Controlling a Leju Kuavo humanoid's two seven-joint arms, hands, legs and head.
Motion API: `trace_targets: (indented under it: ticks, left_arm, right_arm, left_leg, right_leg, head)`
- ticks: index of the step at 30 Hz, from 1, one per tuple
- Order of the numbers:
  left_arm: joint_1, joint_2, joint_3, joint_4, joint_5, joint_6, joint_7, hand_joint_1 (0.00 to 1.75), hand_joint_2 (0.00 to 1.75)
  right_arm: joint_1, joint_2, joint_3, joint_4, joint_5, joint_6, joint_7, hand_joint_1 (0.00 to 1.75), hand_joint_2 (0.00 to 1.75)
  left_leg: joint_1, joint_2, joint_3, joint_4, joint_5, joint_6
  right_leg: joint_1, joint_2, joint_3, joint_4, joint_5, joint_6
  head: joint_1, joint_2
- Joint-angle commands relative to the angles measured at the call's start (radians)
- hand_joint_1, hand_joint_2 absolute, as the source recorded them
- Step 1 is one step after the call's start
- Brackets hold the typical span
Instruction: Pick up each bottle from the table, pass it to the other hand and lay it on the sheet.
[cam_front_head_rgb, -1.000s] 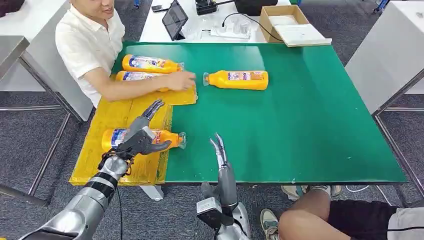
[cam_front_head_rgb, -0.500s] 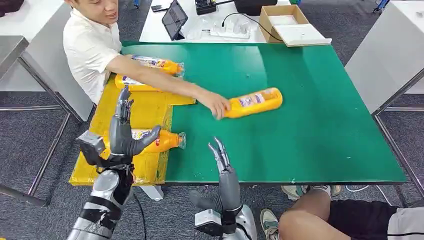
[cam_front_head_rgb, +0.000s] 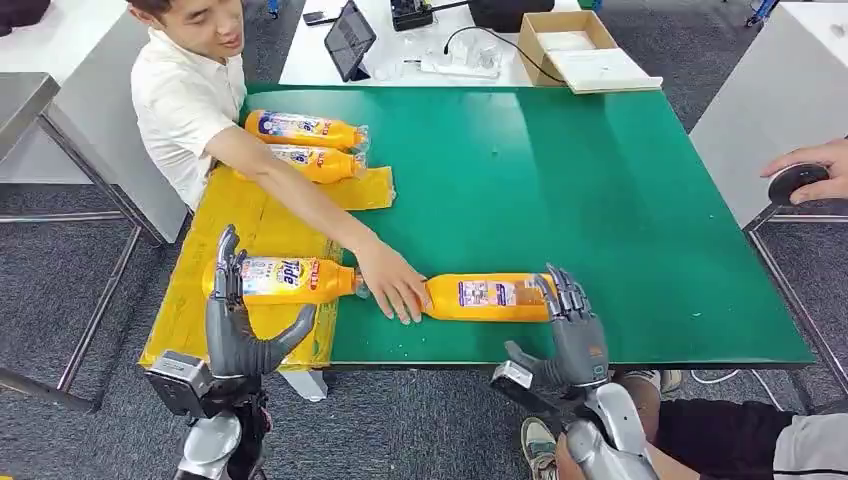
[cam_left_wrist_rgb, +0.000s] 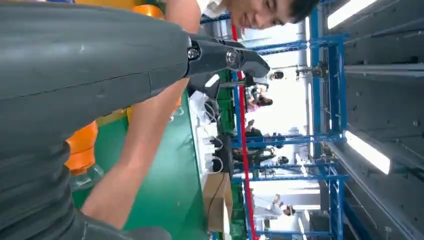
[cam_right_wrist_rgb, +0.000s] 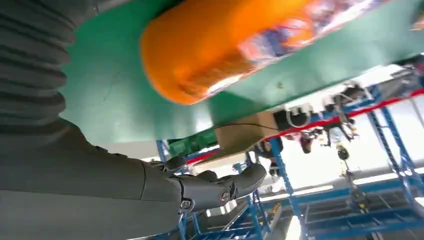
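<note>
- The right robot hand (cam_front_head_rgb: 572, 325) stands upright at the near edge of the green worktop (cam_front_head_rgb: 640, 210), fingers spread and holding nothing, its fingertips just at the base end of an orange detergent bottle (cam_front_head_rgb: 487, 297).
- That bottle lies on its side near the front edge, cap end toward the robot's left, where a person's hand (cam_front_head_rgb: 394, 289) rests against it. Whether the robot fingers actually touch the base cannot be told.
- The left robot hand (cam_front_head_rgb: 240, 325) is raised at the front corner of the yellow sheet (cam_front_head_rgb: 262, 222), fingers extended and thumb apart, empty.
- A second bottle (cam_front_head_rgb: 282, 279) lies on the sheet just beyond the left robot hand, cap pointing toward the worktop centre.
- Two further bottles (cam_front_head_rgb: 305, 128) (cam_front_head_rgb: 318, 163) lie side by side at the far end of the sheet.
- Handling judgement: the bottle appears to be filled moulded plastic, so moderately heavy, fairly stiff in the body, and smooth enough to slip or roll when lying flat.
- Recommended hold: wrap across the labelled mid-body, near the centre of mass. The narrow cap end offers poor purchase and should stay free for the receiving robot hand.
- Risk: closing while the person's hand remains on the bottle.
</note>
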Motion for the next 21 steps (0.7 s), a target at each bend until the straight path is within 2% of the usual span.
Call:
trace_targets:
  ticks: [1, 5, 7, 10, 17, 19, 21]
  left_arm:
    - [-0.028, -0.003, -0.031, 0.05, -0.015, 0.022, -0.001, 0.0, 1.75]
    - [-0.071, -0.014, -0.044, 0.102, -0.015, 0.028, 0.006, 0.0, 1.75]
    - [-0.09, -0.017, -0.052, 0.128, -0.012, 0.027, 0.009, 0.0, 1.75]
    - [-0.11, -0.02, -0.06, 0.152, -0.003, 0.026, 0.016, 0.0, 1.75]
    - [-0.117, -0.017, -0.07, 0.16, 0.007, 0.016, 0.034, 0.0, 1.75]
    - [-0.118, -0.016, -0.073, 0.16, 0.01, 0.011, 0.043, 0.0, 1.75]
    - [-0.118, -0.016, -0.073, 0.16, 0.01, 0.011, 0.043, 0.0, 1.75]
  right_arm:
    - [-0.167, 0.004, -0.02, 0.287, 0.026, 0.012, 0.019, 0.0, 1.75]
    - [-0.278, 0.039, 0.013, 0.449, 0.041, 0.045, 0.04, 0.0, 1.75]
    - [-0.316, 0.053, 0.023, 0.505, 0.048, 0.051, 0.05, 0.0, 1.75]
    - [-0.361, 0.06, 0.049, 0.568, 0.076, 0.075, 0.086, 0.0, 1.75]
    - [-0.408, 0.049, 0.096, 0.621, 0.148, 0.152, 0.229, 0.0, 1.75]
    - [-0.42, 0.047, 0.109, 0.638, 0.165, 0.222, 0.273, 0.0, 1.75]
    - [-0.42, 0.047, 0.109, 0.638, 0.165, 0.222, 0.273, 0.0, 1.75]
  left_leg:
    - [0.001, 0.001, 0.005, -0.001, -0.001, -0.002]
    - [0.001, 0.004, 0.007, -0.001, -0.002, -0.002]
    - [0.001, 0.003, 0.002, -0.001, 0.0, -0.001]
    - [0.001, 0.003, 0.006, -0.001, -0.001, -0.002]
    - [0.0, 0.002, 0.004, -0.001, -0.001, -0.001]
    - [0.001, 0.001, 0.004, -0.001, -0.001, -0.001]
    - [0.0, 0.001, 0.002, -0.001, 0.0, 0.0]
  right_leg:
    - [0.001, 0.0, 0.005, -0.001, -0.001, -0.002]
    - [0.002, 0.003, 0.006, -0.001, -0.001, -0.002]
    - [0.001, 0.001, 0.002, -0.001, 0.0, -0.001]
    - [0.002, 0.001, 0.006, -0.001, 0.0, -0.003]
    - [0.001, 0.001, 0.004, 0.0, -0.001, -0.002]
    - [0.001, 0.0, 0.004, 0.0, -0.001, -0.001]
    - [0.001, 0.0, 0.002, 0.0, 0.0, -0.001]
  head:
    - [0.0, 0.0]
    - [0.0, 0.0]
    - [0.0, 0.0]
    - [0.0, 0.0]
    - [0.0, 0.0]
    - [0.0, 0.0]
    - [0.0, 0.0]
